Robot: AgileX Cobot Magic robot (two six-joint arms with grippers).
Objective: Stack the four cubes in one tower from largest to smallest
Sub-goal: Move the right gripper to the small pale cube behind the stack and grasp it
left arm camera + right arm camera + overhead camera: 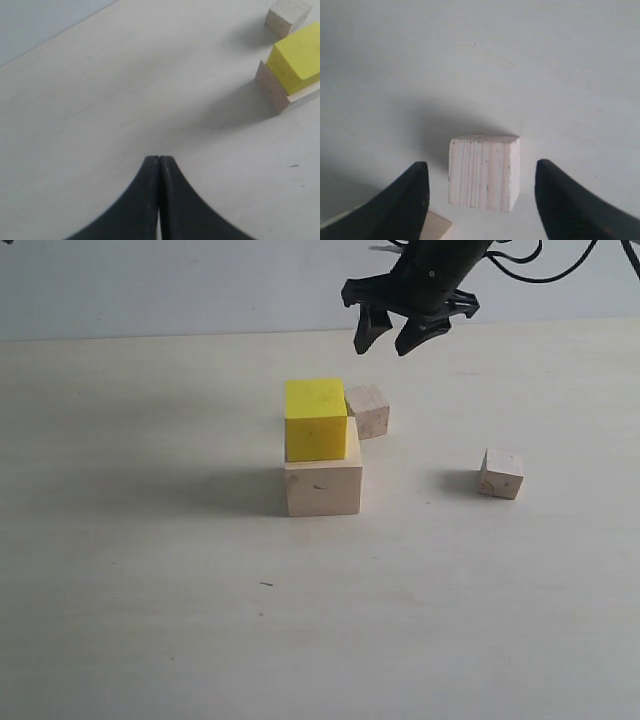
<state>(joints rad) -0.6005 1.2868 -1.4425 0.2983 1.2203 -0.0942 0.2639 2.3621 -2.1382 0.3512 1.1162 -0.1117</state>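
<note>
Pale tabletop point(150, 590): right gripper point(383, 346) hangs spread wide, apparently above small wood cube point(367, 410); left gripper point(159, 160) pressed closed.

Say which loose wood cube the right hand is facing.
The wood cube behind the stack, beside the yellow cube, framed between the open right hand's fingers. The other loose cube sits alone, farther right.

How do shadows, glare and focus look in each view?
Exterior view: soft shadows fall left of the large cube and lone cube, no glare, edges sharp. Left wrist view: even light, similar soft shadows, shut left gripper slightly soft-edged. Right wrist view: rear cube grain crisp, broad dim shadow beside it, open right gripper dark and featureless.
</note>
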